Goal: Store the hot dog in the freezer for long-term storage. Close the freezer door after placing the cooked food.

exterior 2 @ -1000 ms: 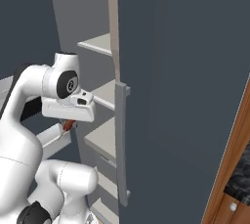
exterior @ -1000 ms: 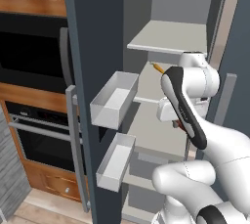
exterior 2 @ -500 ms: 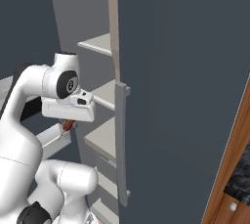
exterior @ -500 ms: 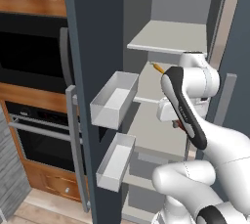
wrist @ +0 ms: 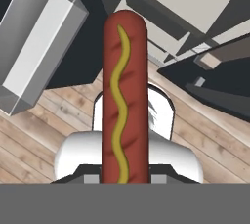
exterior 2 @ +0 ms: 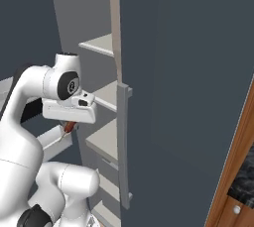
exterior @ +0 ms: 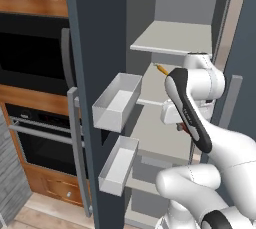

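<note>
Long reddish-brown hot dog (wrist: 124,96) with a wavy yellow stripe, held tight at its lower end in the closed gripper (exterior: 183,125), sticking straight out from the hand. Hanging just in front of the open slate-blue freezer (exterior: 172,108), level with a pale grey shelf (exterior: 160,128), not on it yet.

Best to push in slow and straight, over the shelf, then go low before letting go, so no rolling off. Keep clear of the grey bins (exterior: 116,102) on the open freezer door (exterior: 97,53).

Finger tips showing on both sides of the hot dog. Shelf back hard to see behind the white arm.
</note>
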